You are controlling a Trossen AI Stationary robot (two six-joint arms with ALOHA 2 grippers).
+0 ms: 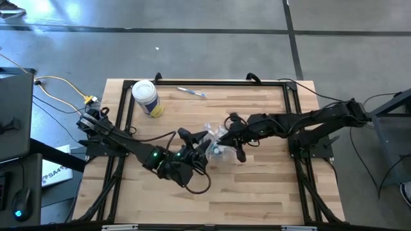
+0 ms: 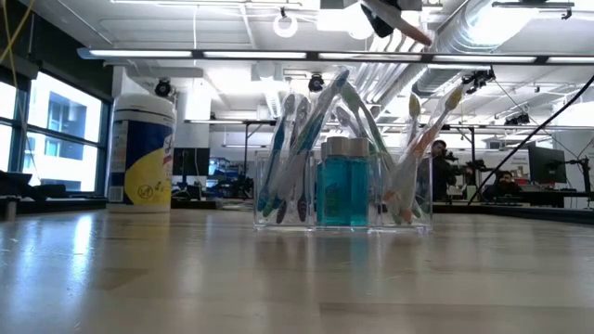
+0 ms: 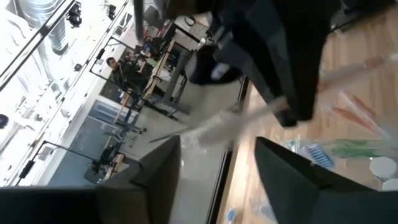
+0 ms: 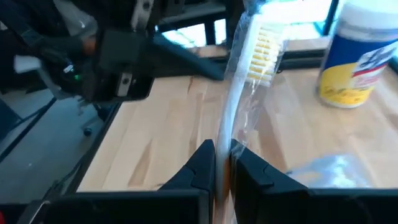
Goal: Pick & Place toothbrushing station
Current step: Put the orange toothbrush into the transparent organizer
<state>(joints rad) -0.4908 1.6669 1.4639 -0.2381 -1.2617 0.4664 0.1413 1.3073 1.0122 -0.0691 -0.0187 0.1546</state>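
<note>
The right gripper point(image 4: 222, 163) is pinched on a wrapped toothbrush point(image 4: 239, 87) above the middle of the table point(image 1: 257, 186), while the left gripper point(image 3: 217, 168) stands apart beside it, holding nothing — a handover, it seems, though the overhead view is cluttered. The clear organizer point(image 2: 343, 190) — already bristling with brushes — sits mid-table. Next, the brush needs lowering handle-first into a side compartment.

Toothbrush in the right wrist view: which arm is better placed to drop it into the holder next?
Right. Its gripper is shut on the toothbrush, high above the clear holder. The left gripper is open and holds nothing.
</note>
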